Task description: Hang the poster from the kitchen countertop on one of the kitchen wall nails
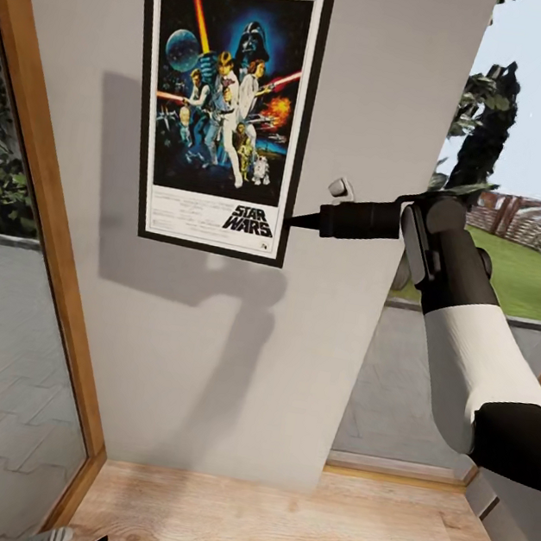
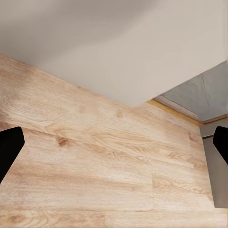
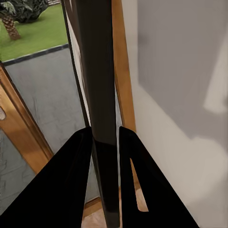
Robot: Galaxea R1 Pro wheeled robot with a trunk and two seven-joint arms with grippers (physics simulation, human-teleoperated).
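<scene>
While the poster (image 1: 221,105) is held in the air in front of the wall (image 1: 379,78), the right gripper (image 3: 105,142) clamps its right edge, bare wall (image 3: 190,71) beyond.

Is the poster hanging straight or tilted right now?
Slightly tilted: the poster leans against the wall's lines, its edge pinched by the right gripper.

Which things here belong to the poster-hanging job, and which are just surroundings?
Job:
- poster, held in the air in front of the wall
- right gripper, shut on the poster's edge

Surroundings:
- wooden floor
- window frame
- garden fence
- left gripper, open over the floor
</scene>
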